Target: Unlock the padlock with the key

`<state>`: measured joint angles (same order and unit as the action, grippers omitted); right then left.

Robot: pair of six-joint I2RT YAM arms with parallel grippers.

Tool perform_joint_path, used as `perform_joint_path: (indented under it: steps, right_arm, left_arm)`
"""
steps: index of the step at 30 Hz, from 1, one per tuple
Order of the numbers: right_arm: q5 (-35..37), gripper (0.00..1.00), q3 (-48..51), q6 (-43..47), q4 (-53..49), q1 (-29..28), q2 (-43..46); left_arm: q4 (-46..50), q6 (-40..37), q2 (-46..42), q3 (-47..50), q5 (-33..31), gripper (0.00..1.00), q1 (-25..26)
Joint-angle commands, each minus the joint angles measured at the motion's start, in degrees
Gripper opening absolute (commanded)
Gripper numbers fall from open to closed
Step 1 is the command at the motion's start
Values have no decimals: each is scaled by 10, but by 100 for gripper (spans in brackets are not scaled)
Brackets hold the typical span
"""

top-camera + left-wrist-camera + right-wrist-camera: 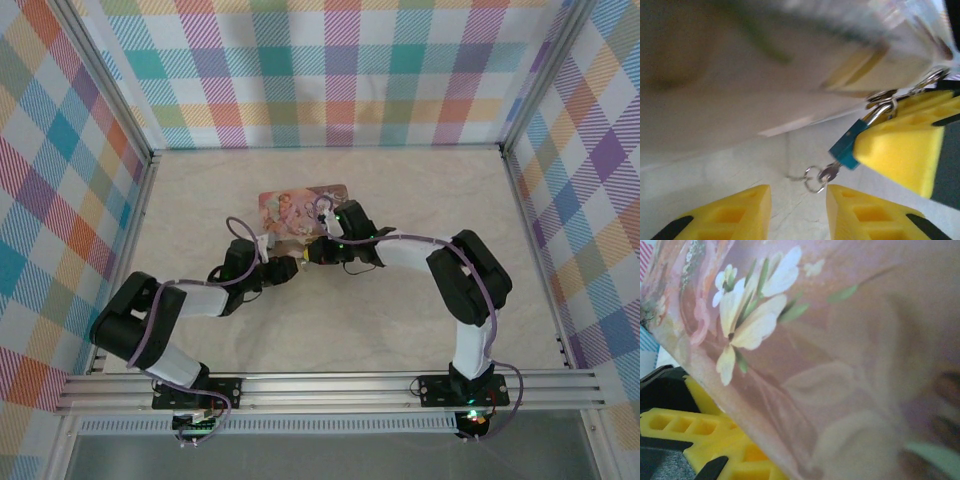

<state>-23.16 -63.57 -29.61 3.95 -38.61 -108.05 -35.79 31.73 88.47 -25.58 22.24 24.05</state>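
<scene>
Bright even light, soft faint shadows, tin [790, 75] blurred close up, padlock [846, 146] sharper, metal glinting

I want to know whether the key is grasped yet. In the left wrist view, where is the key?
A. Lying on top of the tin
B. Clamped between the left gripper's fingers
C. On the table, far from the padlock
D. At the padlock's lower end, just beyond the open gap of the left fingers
D: the key sits at the lower end of the padlock, and the left gripper has its fingers apart with nothing clamped between them.
</scene>
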Motion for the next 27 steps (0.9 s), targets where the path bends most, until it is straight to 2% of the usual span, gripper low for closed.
perform_joint_path:
  steps: [1,5,9,13,15,17,20,22,27]
  right_arm:
    - [-67,0,2,8,29,1,15]
    - [-88,0,2,15,22,10,15]
    - [-109,0,5,10,34,13,14]
    - [-122,0,4,6,41,13,11]
    - [-122,7,6,3,45,14,12]
    - [-119,17,12,-1,55,15,16]
    - [-129,23,28,-18,90,20,19]
    - [-137,32,37,-31,114,23,17]
    - [-144,36,61,-62,173,30,12]
  left_arm:
    - [-97,1,24,-4,65,36,-9]
    - [-111,-2,34,-10,83,40,-15]
    - [-108,-7,62,-29,116,40,-16]
    - [-147,5,96,-36,140,37,-17]
    - [-163,14,116,-42,152,33,-17]
    - [-185,26,134,-44,158,33,-18]
    - [-219,47,160,-50,170,33,-18]
    - [-233,60,174,-57,175,34,-17]
    - [-245,79,197,-77,185,35,-14]
